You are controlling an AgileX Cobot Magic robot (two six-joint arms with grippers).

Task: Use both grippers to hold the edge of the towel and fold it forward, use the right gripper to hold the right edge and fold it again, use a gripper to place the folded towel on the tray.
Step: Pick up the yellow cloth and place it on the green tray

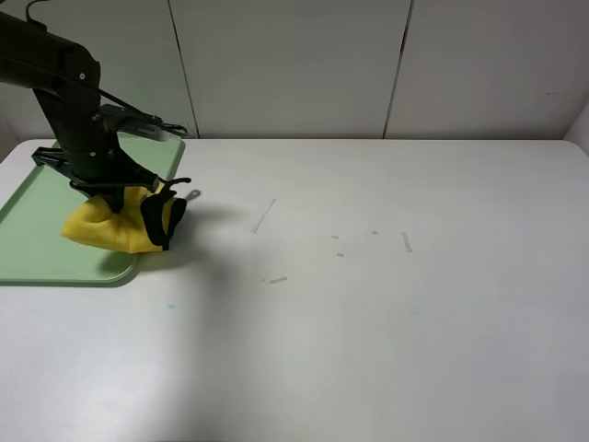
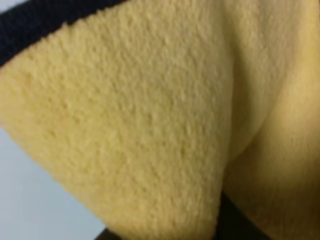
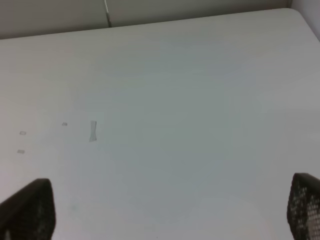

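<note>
towel bunched over tray edge

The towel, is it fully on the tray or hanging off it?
Hanging off: the bunched towel straddles the tray rim, its black-trimmed end over the table.

Left arm: black, reaching down from the upper left of the overhead view, wrist bent toward the counter.
Left hand: lowered, closed on the towel (its fingertips are hidden in the cloth).
Right hand: fingers spread wide apart, nothing between them, above bare counter.
</note>
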